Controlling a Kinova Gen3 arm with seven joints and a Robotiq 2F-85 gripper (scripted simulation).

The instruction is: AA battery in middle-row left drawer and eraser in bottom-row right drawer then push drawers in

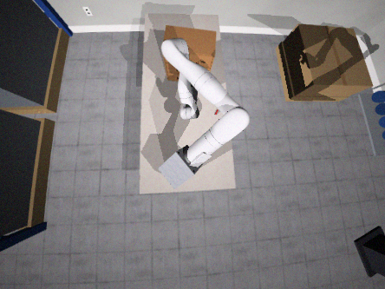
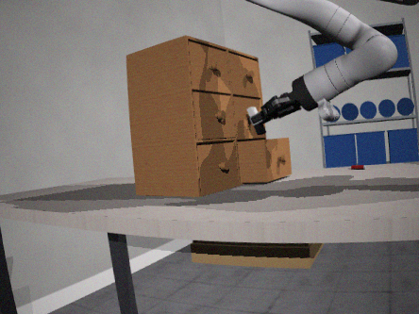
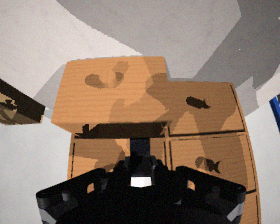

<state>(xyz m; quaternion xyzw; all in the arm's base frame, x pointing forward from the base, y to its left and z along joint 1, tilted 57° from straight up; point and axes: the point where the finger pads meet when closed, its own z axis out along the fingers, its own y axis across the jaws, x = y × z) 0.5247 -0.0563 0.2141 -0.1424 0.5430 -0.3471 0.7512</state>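
The small wooden chest [image 2: 192,117] stands on the table, and it fills the wrist view [image 3: 150,122]. Its bottom right drawer [image 2: 264,159] is pulled part way out; the other drawers look pushed in. My gripper [image 2: 259,119] is shut on a small white block, the eraser [image 2: 254,111], also seen between the fingers in the wrist view [image 3: 141,181]. The gripper hovers in front of the middle row's right drawer, above the open bottom right drawer. From above, the gripper [image 1: 189,157] sits against the chest [image 1: 175,173]. I cannot make out the AA battery.
A small red thing [image 2: 357,167] lies on the table to the right of the chest, also seen from above [image 1: 216,111]. A cardboard box [image 2: 255,254] stands on the floor beside the table. Blue shelves [image 2: 368,120] stand behind.
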